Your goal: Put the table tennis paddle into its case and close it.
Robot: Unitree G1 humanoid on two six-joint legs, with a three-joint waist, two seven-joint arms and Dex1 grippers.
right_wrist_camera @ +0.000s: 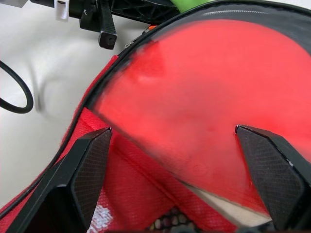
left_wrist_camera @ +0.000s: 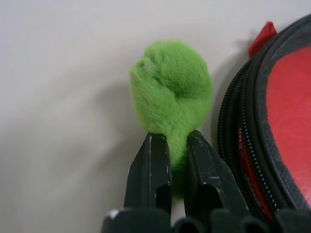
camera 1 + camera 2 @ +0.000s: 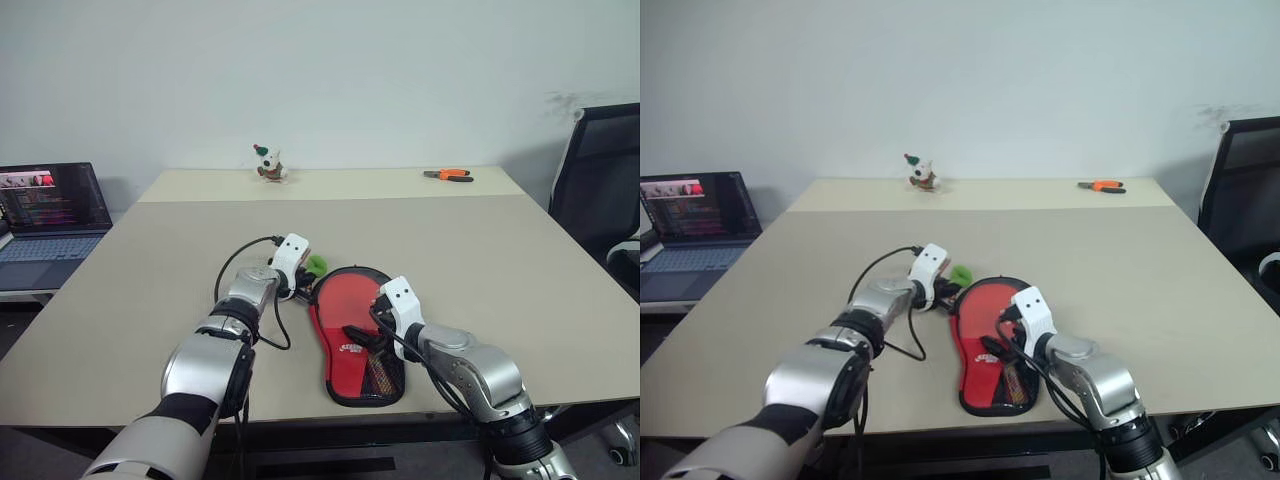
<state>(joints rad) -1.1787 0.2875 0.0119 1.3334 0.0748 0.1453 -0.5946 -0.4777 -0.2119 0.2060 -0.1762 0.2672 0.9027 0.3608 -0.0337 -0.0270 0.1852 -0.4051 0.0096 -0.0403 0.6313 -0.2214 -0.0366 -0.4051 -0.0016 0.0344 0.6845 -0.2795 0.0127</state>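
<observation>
Beside the case, the left gripper pinches only the green tuft, which may slip; the right gripper stands spread above the paddle.

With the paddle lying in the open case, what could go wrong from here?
1. The left end effector pinches only the fuzzy green pom-pom beside the black zip-edged fabric case; pulling may drag the case or slip.
2. The right end effector, open over the round red rubber-faced paddle, could nudge it out.
</observation>
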